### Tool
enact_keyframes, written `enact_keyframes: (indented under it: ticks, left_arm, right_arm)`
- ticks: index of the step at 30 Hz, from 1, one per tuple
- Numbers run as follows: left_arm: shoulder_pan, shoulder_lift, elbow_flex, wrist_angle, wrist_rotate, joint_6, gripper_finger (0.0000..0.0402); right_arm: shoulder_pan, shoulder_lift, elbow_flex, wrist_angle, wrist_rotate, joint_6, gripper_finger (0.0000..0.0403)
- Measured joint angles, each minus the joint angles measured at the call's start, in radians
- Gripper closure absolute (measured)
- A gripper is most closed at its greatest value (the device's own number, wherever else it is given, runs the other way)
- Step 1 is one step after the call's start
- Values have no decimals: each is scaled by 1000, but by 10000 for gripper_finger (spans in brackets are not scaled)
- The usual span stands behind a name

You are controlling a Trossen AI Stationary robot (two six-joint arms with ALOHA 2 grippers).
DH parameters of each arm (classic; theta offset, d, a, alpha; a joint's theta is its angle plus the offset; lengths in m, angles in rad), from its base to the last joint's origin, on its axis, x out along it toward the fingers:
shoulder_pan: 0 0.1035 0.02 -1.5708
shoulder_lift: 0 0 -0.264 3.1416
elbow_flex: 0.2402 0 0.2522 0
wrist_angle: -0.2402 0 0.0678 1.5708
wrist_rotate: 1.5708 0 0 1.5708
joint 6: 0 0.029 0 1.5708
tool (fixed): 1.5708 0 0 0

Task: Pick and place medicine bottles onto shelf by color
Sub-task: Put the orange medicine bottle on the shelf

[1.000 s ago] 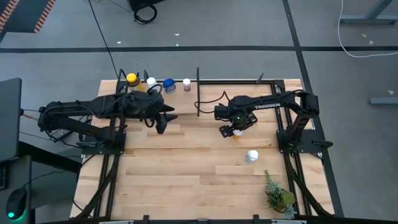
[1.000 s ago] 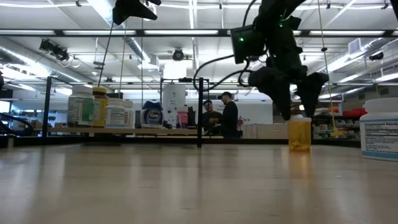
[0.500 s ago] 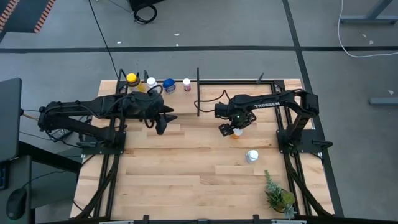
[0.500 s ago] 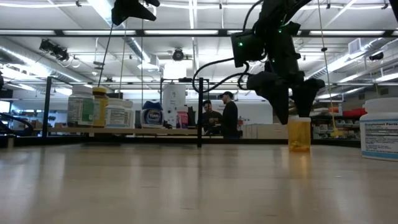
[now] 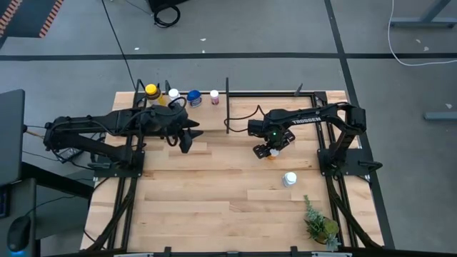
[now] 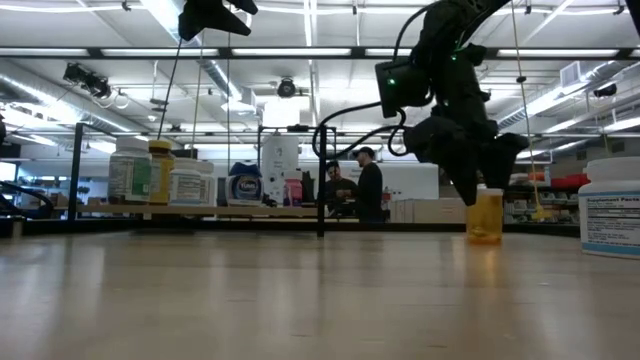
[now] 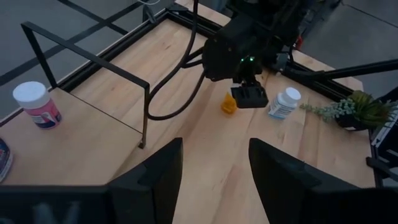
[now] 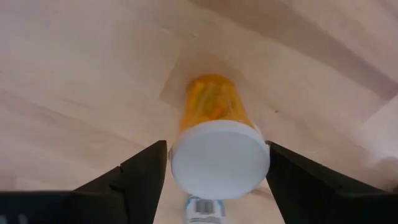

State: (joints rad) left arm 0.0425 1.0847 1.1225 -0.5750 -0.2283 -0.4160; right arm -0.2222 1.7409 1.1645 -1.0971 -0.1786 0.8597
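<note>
Right gripper (image 5: 270, 150), centre-right of the high view: fingers spread, one on either side of an orange bottle (image 8: 214, 140) with a white cap; whether the pads touch it cannot be told. The bottle stands upright on the plank table (image 5: 200, 200), its amber body showing contents too indistinct to name. One white bottle (image 5: 288, 179) with a white cap stands well apart, lower right of the gripper; a small green plant (image 5: 318, 223) sits in the lower-right corner. Left gripper (image 5: 187, 137), left of centre in the high view: fingers apart, holding nothing, hanging above bare boards. Shelf (image 5: 235, 93), along the table's upper edge: four bottles visible from above in its left bay, namely one yellow-capped (image 5: 151, 91), one white-capped (image 5: 173, 93), one blue (image 5: 193, 97), one pink with a white cap. The right bay holds no bottles. Two people (image 6: 357, 186) stand in the room beyond the table.
</note>
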Motion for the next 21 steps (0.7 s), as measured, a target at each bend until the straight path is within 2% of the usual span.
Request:
enact_keyframes:
  ticks: [4,9,15,21]
  left_arm:
    - [0,0,0,0,0,0,212]
    - [0,0,0,0,-1,0,212]
    - [0,1,0,0,-19,6,212]
    - [0,1,0,1,-19,5,212]
  right_arm:
    - [13,0,16,14,-37,9,141]
    - [49,0,101,47,-36,10,165]
    - [84,0,194,104,42,39,208]
    - [84,0,207,91,48,15,245]
